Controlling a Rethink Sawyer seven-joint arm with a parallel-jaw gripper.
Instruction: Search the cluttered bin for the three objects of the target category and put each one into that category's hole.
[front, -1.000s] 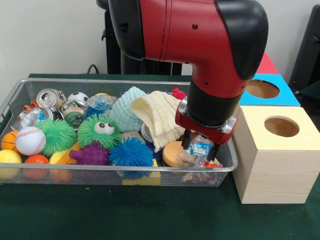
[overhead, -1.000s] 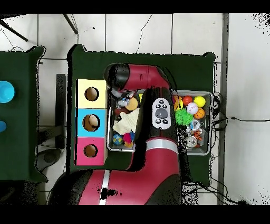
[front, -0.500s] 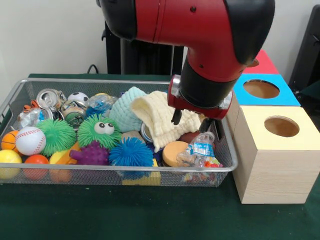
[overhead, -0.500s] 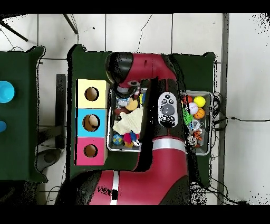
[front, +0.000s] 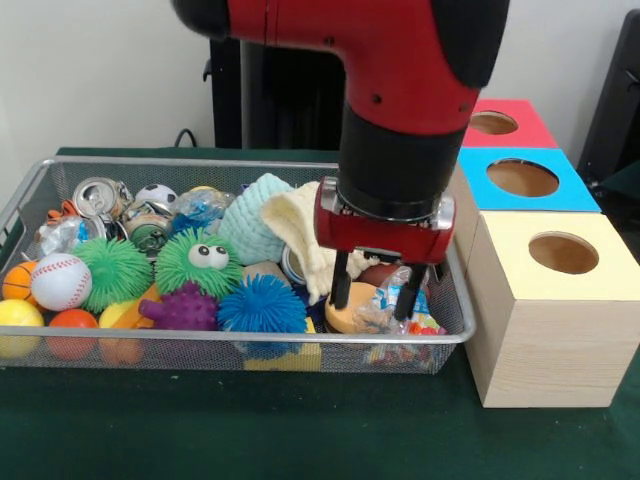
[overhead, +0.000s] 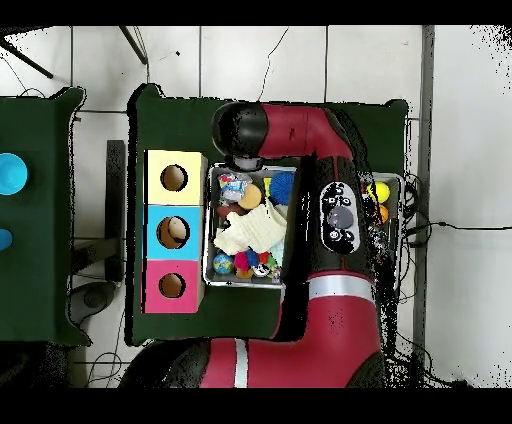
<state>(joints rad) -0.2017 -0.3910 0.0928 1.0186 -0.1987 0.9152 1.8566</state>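
Observation:
My gripper (front: 375, 292) hangs open over the near right corner of the wire bin (front: 250, 338), its fingertips (front: 340, 290) above the clutter. A crushed clear bottle with a blue label (front: 393, 298) and an orange disc (front: 347, 312) lie just behind and between the jaws, and nothing is held. A cream cloth (front: 298, 222) and a mint knitted piece (front: 252, 218) lie to the left of the wrist. In the overhead view the arm hides the gripper, while the bottle (overhead: 233, 184) and the cloth (overhead: 250, 230) show in the bin (overhead: 209, 225).
Yellow (front: 560, 300), blue (front: 525, 180) and red (front: 495, 122) boxes with round holes stand right of the bin. Spiky balls (front: 262, 305), a green fuzzy ball with eyes (front: 205, 260), a baseball (front: 60, 280) and crushed cans (front: 97, 195) fill its left half.
The gripper rose off the bottle with nothing in it, shifted left toward the bin's near rim and stayed raised. The bottle stayed in the bin.

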